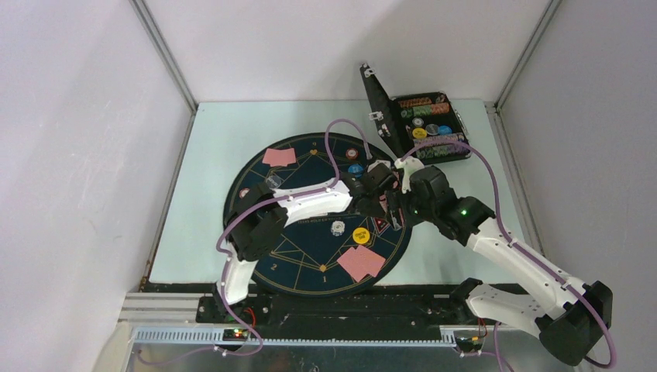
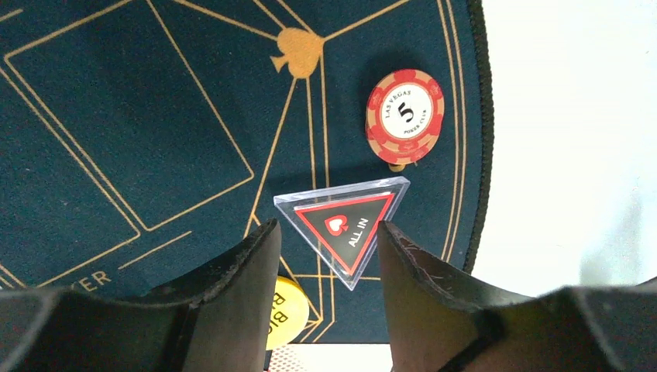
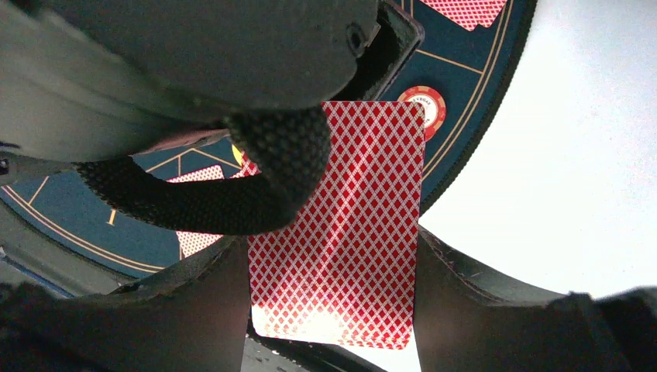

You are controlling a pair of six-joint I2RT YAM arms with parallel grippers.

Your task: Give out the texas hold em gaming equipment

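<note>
Black fingers of the right gripper fill the bottom of the right wrist view. They look clamped on the long edges of a red-backed playing card; one card or a thin stack, cannot tell. The card hangs over the rim of the dark-blue mat. A grey housing and a braided black cable crowd the upper left, and the cable overlaps the card.

Left gripper: spread wide and holding nothing, with a finger on either side of the triangular ALL IN marker, which lies flat on the mat. Yellow disc just beside the left-hand finger. Red 5 chip beyond, near the mat edge.

Risks, as judged:
- Both wrists sit packed together right of mat centre in the top view, so any swing could knock arm against arm.
- The cable could snag and drag the card loose.
- An edge grip may bow the card.
- The marker is flat and slick, so closing on it may skid it into the yellow disc.

Pose: left arm reaches in from lower left, elbow bent. Right arm comes from lower right, wrist folded down.
</note>
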